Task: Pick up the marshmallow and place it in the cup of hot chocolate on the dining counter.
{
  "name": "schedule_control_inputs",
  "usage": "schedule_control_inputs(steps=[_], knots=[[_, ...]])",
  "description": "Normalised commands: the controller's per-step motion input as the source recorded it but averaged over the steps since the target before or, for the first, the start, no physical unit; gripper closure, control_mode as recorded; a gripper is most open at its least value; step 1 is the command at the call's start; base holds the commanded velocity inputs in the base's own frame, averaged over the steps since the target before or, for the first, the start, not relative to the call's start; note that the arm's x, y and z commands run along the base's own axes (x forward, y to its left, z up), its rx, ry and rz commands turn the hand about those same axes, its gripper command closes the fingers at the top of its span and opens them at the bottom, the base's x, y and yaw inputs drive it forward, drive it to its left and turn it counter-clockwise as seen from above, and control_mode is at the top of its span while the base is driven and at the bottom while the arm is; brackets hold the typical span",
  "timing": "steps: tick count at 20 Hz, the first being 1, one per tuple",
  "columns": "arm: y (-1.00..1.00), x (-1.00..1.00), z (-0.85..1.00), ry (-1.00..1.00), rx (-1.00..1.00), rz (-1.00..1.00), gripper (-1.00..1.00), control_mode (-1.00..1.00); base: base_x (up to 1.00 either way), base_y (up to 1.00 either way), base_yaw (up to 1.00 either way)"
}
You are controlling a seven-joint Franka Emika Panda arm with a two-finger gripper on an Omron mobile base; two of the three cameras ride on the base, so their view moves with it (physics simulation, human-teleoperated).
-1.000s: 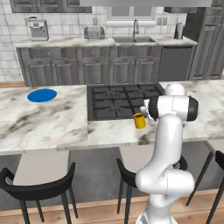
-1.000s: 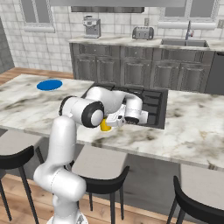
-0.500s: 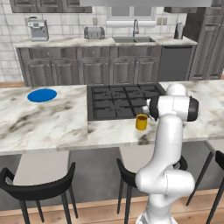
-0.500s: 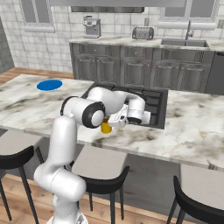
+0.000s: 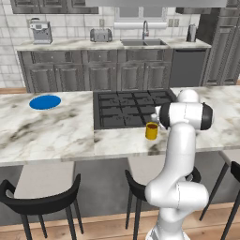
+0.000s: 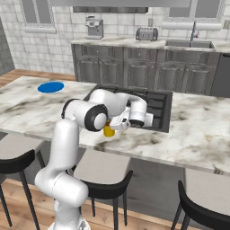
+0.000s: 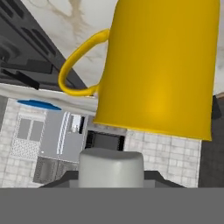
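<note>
My tool [image 7: 111, 177] was clamped on the marshmallow [image 7: 111, 168], a stubby off-white cylinder sitting between the tips in the hand view, just beside the mug [image 7: 159, 65]. I judged it very light and soft, easily squashed, best taken across its round side with a gentle squeeze and not by its flat ends. The mug was mustard yellow with a loop handle and stood on the marbled worktop [image 5: 61, 136] at the front edge of the black stovetop [image 5: 129, 108], close to my wrist. A blue plate [image 5: 45, 101] lay well apart to the left.
</note>
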Motion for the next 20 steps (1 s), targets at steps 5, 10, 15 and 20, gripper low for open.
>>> schedule_control_inputs(steps=[5, 10, 15, 20], knots=[[0.12, 0.00, -0.03, 0.00, -0.03, 0.00, 1.00, -1.00, 0.00, 0.00, 0.00], [0.00, 0.00, -0.14, 0.00, 0.00, 0.00, 1.00, -1.00, 0.00, 0.00, 0.00], [0.00, 0.00, -0.10, 0.00, -0.01, 0.00, -1.00, -1.00, 0.00, 0.00, 0.00], [-0.01, 0.00, 0.00, 0.00, 0.00, 0.00, -1.00, -1.00, 0.00, 0.00, 0.00]])
